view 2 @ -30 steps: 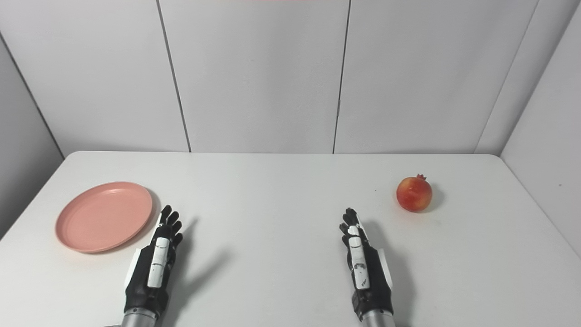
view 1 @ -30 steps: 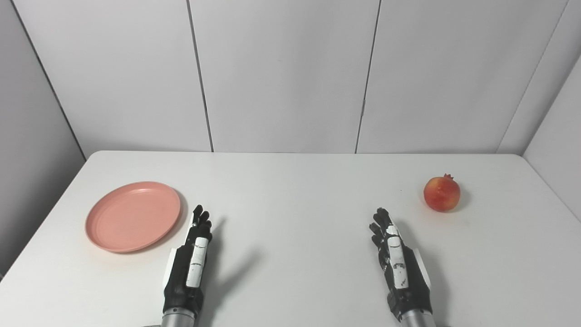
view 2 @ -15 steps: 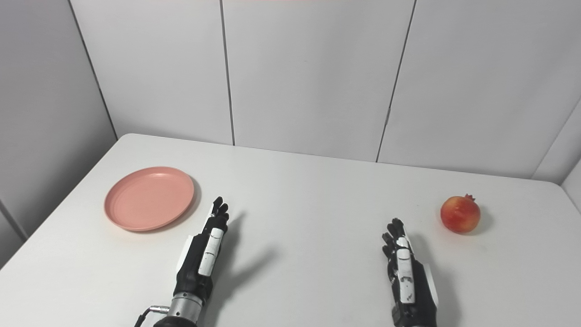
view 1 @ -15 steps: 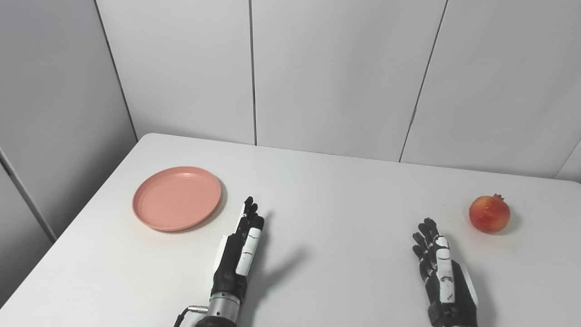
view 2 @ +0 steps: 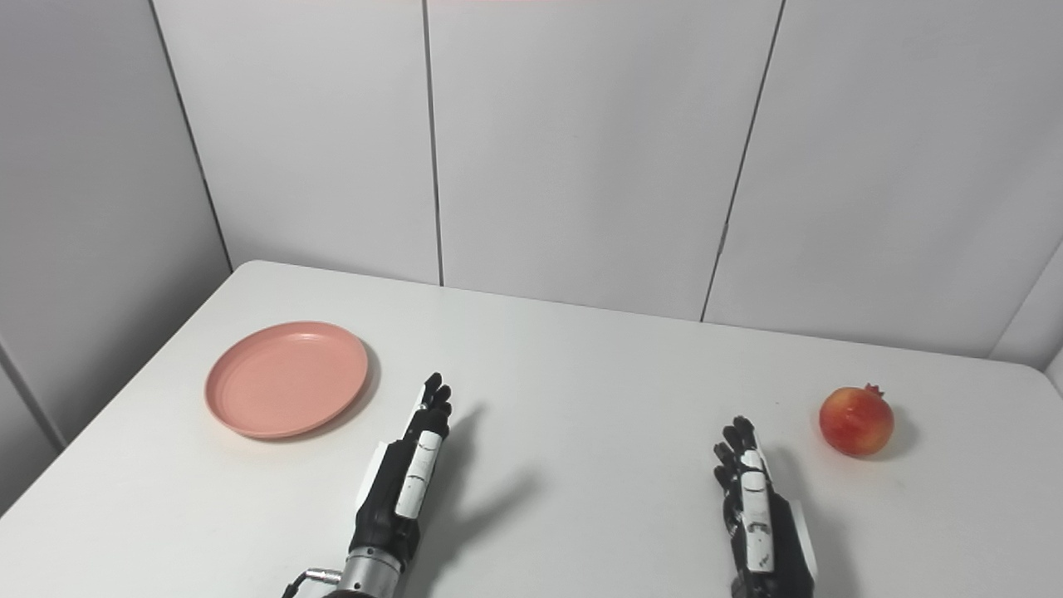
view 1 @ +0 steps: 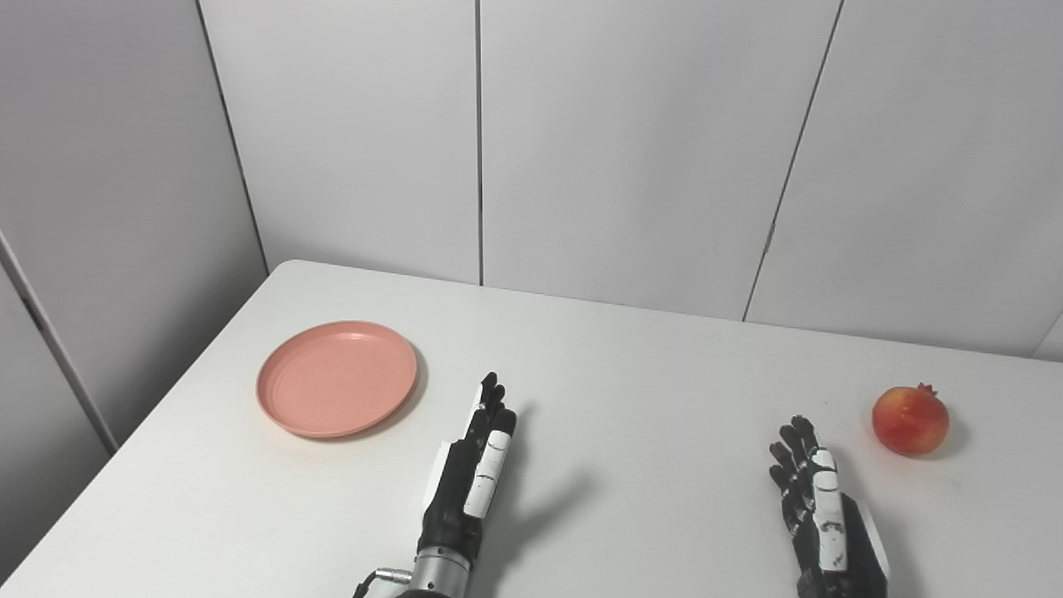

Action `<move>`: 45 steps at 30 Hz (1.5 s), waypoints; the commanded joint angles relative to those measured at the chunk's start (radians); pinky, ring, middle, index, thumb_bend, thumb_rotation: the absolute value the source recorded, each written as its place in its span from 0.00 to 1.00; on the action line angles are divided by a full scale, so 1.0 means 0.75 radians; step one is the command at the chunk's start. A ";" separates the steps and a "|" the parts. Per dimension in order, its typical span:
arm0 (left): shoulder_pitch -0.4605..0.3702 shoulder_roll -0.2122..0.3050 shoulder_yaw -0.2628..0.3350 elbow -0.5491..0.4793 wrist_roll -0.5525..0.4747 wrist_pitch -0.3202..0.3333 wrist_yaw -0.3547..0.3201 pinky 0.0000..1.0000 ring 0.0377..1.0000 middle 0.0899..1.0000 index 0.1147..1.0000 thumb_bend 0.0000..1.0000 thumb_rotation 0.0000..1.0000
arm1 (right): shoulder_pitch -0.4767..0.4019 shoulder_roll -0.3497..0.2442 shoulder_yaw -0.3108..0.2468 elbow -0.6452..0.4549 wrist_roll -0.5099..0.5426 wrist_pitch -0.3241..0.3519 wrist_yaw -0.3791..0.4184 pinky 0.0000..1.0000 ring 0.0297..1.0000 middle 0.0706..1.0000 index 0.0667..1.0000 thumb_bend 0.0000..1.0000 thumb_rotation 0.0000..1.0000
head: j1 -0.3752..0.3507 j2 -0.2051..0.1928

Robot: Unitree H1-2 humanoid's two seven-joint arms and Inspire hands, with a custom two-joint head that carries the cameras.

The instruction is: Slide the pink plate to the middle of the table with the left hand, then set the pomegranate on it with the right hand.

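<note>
Pink plate (view 1: 336, 378) flat, table's left; pomegranate (view 1: 910, 419) far right.

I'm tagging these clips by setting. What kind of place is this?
Probably a lab or test booth, not a home: a bare white table boxed in by plain grey wall panels, with only a pink plate and a pomegranate laid out as props.

The round pink plate (view 1: 336, 379), off to the left hand's (view 1: 472, 482) outer side, looks like matt plastic, smooth with faint concentric ridges. The red-yellow pomegranate (view 1: 910, 419) beyond the right hand (view 1: 822, 519) has a smooth, slightly shiny skin. The white counter (view 1: 631, 399) is smooth, satin. Both hands wear black and white hard plastic shells; the left wrist is bare metal.
</note>
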 commanded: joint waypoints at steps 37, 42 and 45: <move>-0.103 0.039 0.090 -0.279 -0.244 0.197 -0.071 0.92 0.86 0.85 0.91 0.85 0.92 | 0.096 -0.027 0.008 0.052 0.003 -0.005 0.049 1.00 0.97 0.98 0.99 0.72 1.00 | 0.001 0.030; -0.190 0.101 0.120 -0.366 -0.256 0.246 -0.080 0.87 0.83 0.82 0.87 0.89 0.92 | 0.096 -0.022 0.011 0.054 0.002 -0.006 0.046 1.00 0.96 0.98 0.99 0.74 1.00 | -0.013 0.026; -0.248 0.152 0.131 -0.418 -0.234 0.303 -0.082 0.84 0.84 0.83 0.86 0.92 0.89 | 0.096 -0.020 0.014 0.050 0.001 -0.004 0.046 1.00 0.96 0.97 0.98 0.74 1.00 | -0.020 0.026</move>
